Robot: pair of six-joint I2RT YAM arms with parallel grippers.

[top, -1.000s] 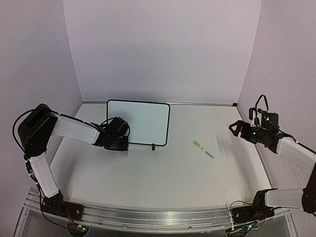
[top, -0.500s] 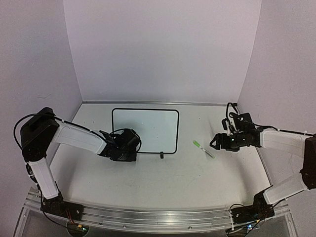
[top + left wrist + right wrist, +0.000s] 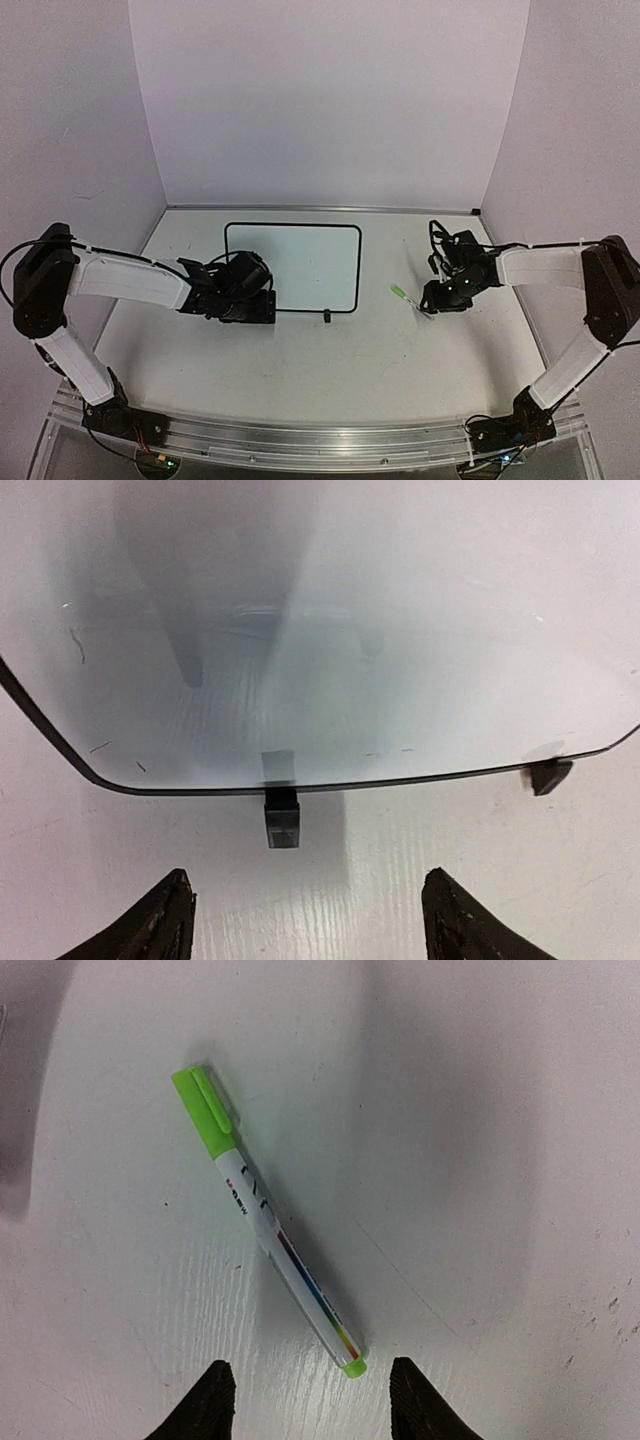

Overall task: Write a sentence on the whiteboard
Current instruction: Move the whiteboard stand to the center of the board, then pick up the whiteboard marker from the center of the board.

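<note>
The whiteboard (image 3: 300,262) is lying flat mid-table, its face reading as blank white inside a thin black frame, with no sentence showing on it yet. The left gripper (image 3: 310,920) is hovering at the board's 7 o'clock corner, jaws spread and holding nothing, one small black foot (image 3: 282,815) sitting straight ahead at 12 o'clock. The right gripper (image 3: 310,1400) is the nearer one to the green marker (image 3: 265,1215), which is resting on the table at the board's 3 o'clock. Its jaws are standing apart, gripping nothing. In the right wrist view the marker's long axis is running from its green cap at 11 o'clock to its tail at 5 o'clock, the tail lying just ahead of the gap between the fingertips.
</note>
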